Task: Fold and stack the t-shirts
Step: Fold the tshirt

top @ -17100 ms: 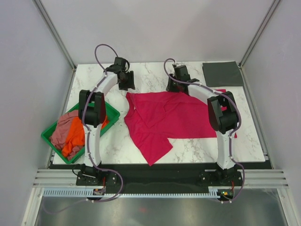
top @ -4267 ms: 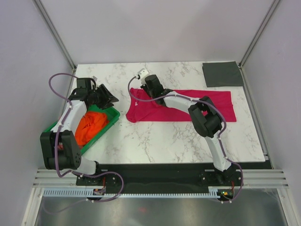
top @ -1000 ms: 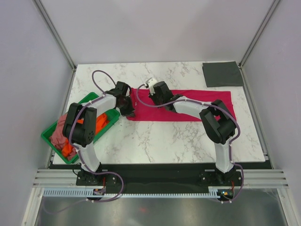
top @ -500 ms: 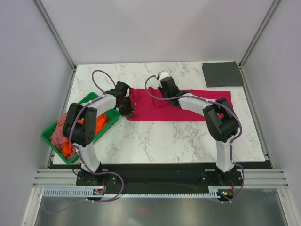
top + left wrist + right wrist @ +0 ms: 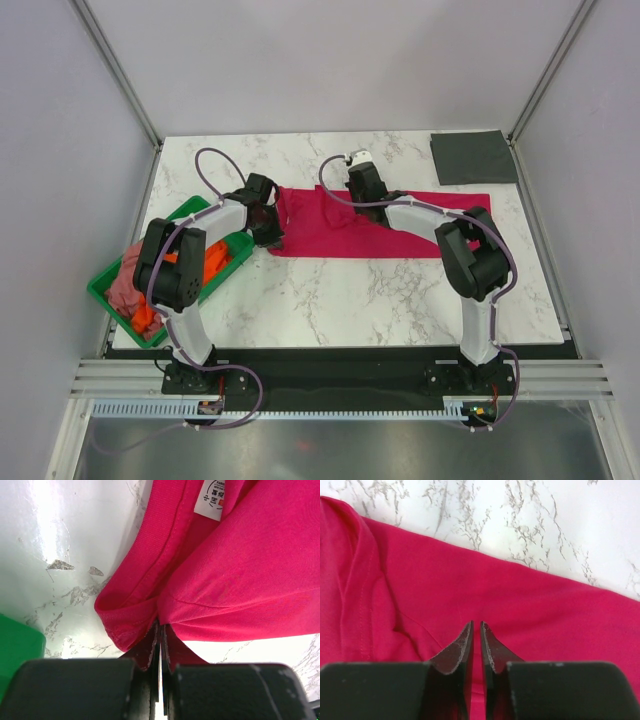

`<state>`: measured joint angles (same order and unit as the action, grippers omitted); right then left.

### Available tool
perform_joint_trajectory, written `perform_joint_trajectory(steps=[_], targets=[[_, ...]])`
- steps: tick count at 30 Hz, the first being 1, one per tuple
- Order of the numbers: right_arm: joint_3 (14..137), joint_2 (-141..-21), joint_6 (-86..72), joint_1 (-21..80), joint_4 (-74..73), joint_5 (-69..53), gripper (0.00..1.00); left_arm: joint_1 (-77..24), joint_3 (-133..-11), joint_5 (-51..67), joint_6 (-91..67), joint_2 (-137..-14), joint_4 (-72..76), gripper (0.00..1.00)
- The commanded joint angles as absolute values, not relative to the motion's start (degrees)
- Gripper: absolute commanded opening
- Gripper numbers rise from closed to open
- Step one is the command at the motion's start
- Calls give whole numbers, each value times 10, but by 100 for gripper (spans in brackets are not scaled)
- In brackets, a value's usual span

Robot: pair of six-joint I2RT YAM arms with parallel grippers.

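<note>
The crimson t-shirt (image 5: 320, 238) lies as a long folded strip across the middle of the table. My left gripper (image 5: 272, 232) is shut on its left end; in the left wrist view the gripper (image 5: 161, 627) pinches the cloth (image 5: 250, 570) below the collar hem. My right gripper (image 5: 358, 198) hovers over the strip's far edge. In its own view that gripper (image 5: 476, 625) stands open by a narrow slit above the cloth (image 5: 545, 615), holding nothing. A dark grey square pad (image 5: 472, 157) lies flat at the far right corner. An orange t-shirt (image 5: 212, 262) and a dusty pink one (image 5: 125, 280) sit in the tray.
The green plastic tray (image 5: 100, 290) stands at the table's left edge, its corner (image 5: 15, 645) showing in the left wrist view. A white label (image 5: 212, 500) is sewn inside the collar. Grey walls enclose the table on three sides.
My right gripper has slid to the right along the crimson shirt's far edge, leaving a few wrinkles near the collar. The left gripper has moved across and closed on the shirt's left end.
</note>
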<state>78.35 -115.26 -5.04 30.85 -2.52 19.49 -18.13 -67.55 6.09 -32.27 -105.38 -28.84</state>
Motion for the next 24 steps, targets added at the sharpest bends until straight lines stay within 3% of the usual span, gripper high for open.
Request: perform_joint_trajectory(steps=[1,7,11,24], targets=[[807,-1123,-81,301,-52,204,18,-180,-689,39,-306,-1055,-301,2],[791,-1113,-44,305,-17,36,41,-180,-694,43,-308,-1057,-301,2],[793,-1127,12,329,-4,-13,43,-181,-698,57,-312,-1061,-301,2],[789,-1160,88,382,19,-4,44,-180,-698,55,-309,-1073,-301,2]])
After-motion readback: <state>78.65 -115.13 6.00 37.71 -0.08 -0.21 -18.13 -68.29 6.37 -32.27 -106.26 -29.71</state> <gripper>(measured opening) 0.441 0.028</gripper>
